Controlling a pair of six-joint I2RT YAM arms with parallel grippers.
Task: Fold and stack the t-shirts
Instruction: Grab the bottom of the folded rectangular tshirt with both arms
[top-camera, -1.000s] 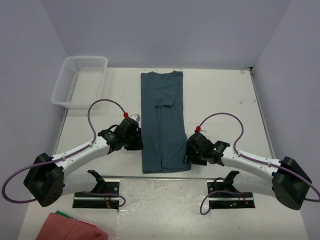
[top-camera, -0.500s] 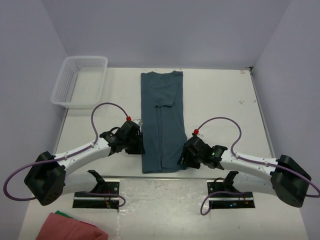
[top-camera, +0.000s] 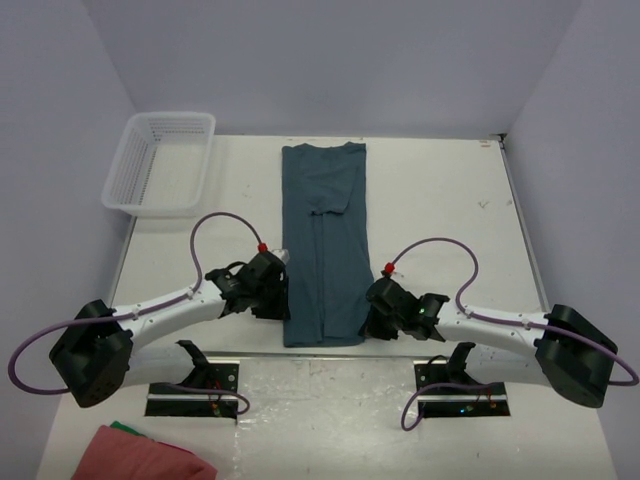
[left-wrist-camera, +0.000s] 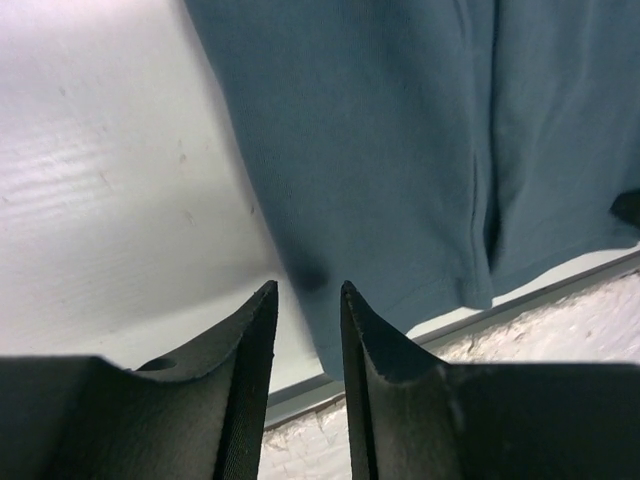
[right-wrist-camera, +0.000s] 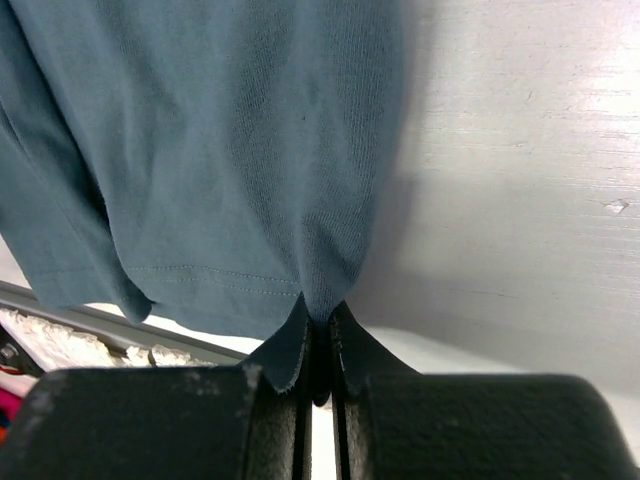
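Folded t-shirt (top-camera: 323, 240) on the desk (top-camera: 440, 200), a strip whose long axis runs from the near edge to the far. We see the right claw (right-wrist-camera: 318, 322) pinched shut on its near right hem corner. The left claw (left-wrist-camera: 307, 292), narrowly parted and empty, faces the near left edge, just beside it.
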